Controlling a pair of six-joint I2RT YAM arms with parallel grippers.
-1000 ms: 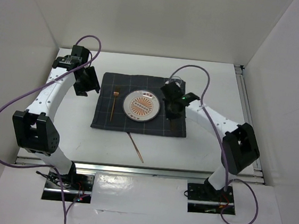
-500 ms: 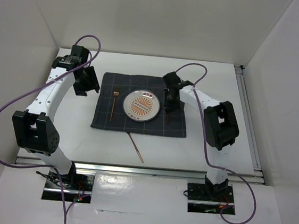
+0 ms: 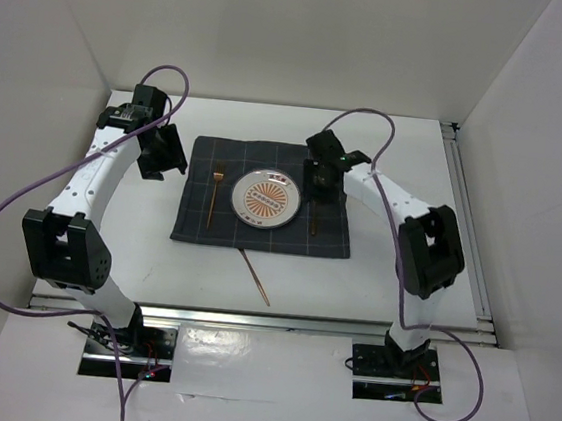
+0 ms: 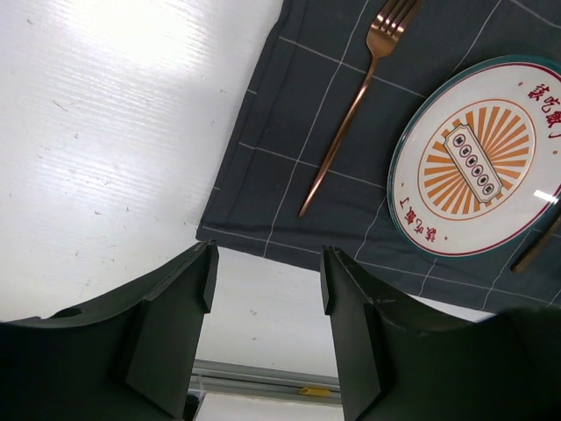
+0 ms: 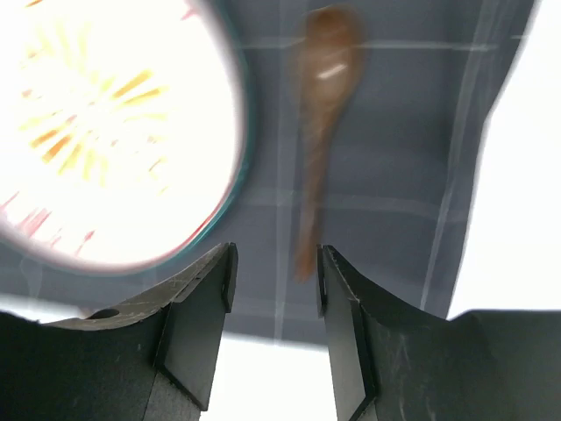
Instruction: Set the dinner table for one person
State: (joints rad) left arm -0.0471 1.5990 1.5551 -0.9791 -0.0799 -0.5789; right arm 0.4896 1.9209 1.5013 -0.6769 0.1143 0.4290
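Top view: the dinner table (image 3: 408, 153) fills the floor of the white booth under both arms. A dark checked cloth (image 3: 194, 224) lies at its middle, and a round plate (image 3: 267, 197) with an orange sunburst sits on the cloth. The left gripper (image 3: 164, 158) hangs over bare table just off the cloth's left edge, with the fork (image 3: 213, 195) to the right of its jaws. The right gripper (image 3: 321, 187) is over the cloth at the plate's right rim. The spoon (image 3: 313, 219) lies on the cloth right below those jaws, on the near side. A thin copper utensil (image 3: 254, 276) lies on bare table near the cloth's front edge, well apart from both grippers; which utensil it is, I cannot tell. Left wrist view: the left gripper (image 4: 267, 263) has its jaws spread with nothing in them. White table (image 4: 105, 132) lies under and to the left, the cloth (image 4: 289, 114) corner just ahead of the tips, and the fork (image 4: 351, 114) farther ahead. The plate (image 4: 478, 158) is ahead and to the right. Right wrist view, blurred: the right gripper (image 5: 276, 259) has its jaws released and parted, gripping nothing. The spoon (image 5: 320, 132) lies flat on the cloth (image 5: 394, 175) straight ahead, its handle end just beyond the gap. The plate (image 5: 105, 132) is ahead-left and the table (image 5: 517, 175) ahead-right.
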